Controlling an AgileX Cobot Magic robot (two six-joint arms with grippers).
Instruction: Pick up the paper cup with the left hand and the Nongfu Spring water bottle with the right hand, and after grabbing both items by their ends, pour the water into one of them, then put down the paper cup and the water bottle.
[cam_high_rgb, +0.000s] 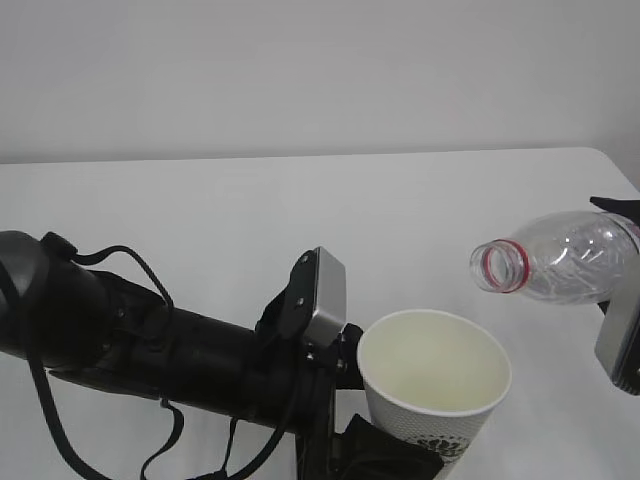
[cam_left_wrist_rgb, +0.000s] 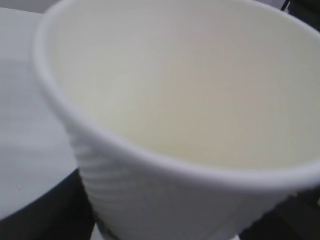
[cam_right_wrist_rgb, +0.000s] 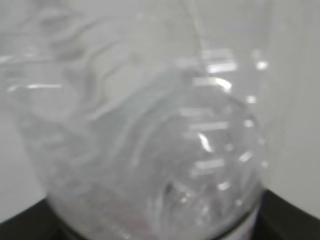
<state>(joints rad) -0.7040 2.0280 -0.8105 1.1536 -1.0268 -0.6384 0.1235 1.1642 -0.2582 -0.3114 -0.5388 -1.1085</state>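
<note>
The white paper cup (cam_high_rgb: 435, 385) is upright at the lower middle of the exterior view, held off the table. My left gripper (cam_high_rgb: 400, 450) is shut on its lower part, and its cream inside (cam_left_wrist_rgb: 175, 100) fills the left wrist view with dark fingers (cam_left_wrist_rgb: 45, 215) at the bottom corners. The clear Nongfu Spring water bottle (cam_high_rgb: 565, 255) lies nearly level at the right. Its open, red-ringed mouth (cam_high_rgb: 500, 266) points left, just above and to the right of the cup's rim. My right gripper (cam_high_rgb: 625, 275) is shut on the bottle's rear end (cam_right_wrist_rgb: 150, 150). No stream of water shows.
The white table (cam_high_rgb: 200, 220) stretches behind both arms to a pale wall, and its right corner (cam_high_rgb: 612, 162) is in view. My thick black left arm (cam_high_rgb: 150, 345) with looped cables crosses the lower left.
</note>
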